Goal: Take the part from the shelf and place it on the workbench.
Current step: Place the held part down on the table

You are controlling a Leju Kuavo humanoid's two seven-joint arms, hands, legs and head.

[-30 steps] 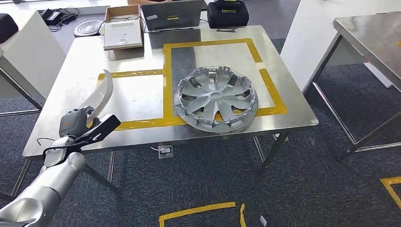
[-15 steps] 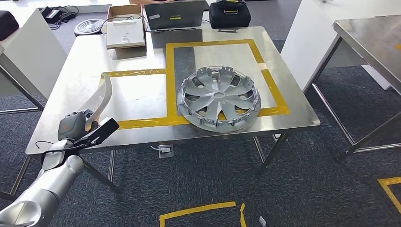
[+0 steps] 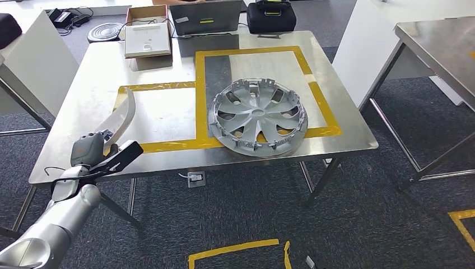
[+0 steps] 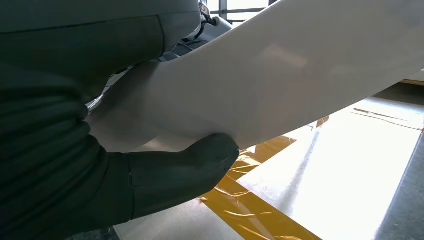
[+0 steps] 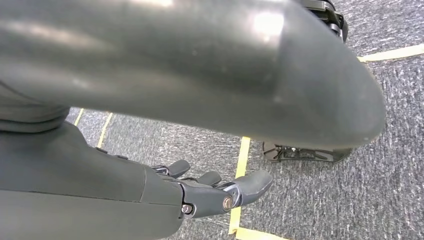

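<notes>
Head view shows the left robot hand [image 3: 103,151] grasping the curved white part [image 3: 122,115] over the counter [image 3: 168,112] edge; placing step, next lower and release inside the yellow tape [image 3: 162,145]. Right robot hand [image 5: 220,192] hangs released.

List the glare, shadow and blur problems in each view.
Head view: sharp and evenly lit, soft sheen on the steel table. Left wrist view: strong glare washes out the table beside the yellow tape; the left hand is a dark, backlit shape under the white part. Right wrist view: a large blurred grey cover in front, with the right hand and carpet in focus.
</notes>
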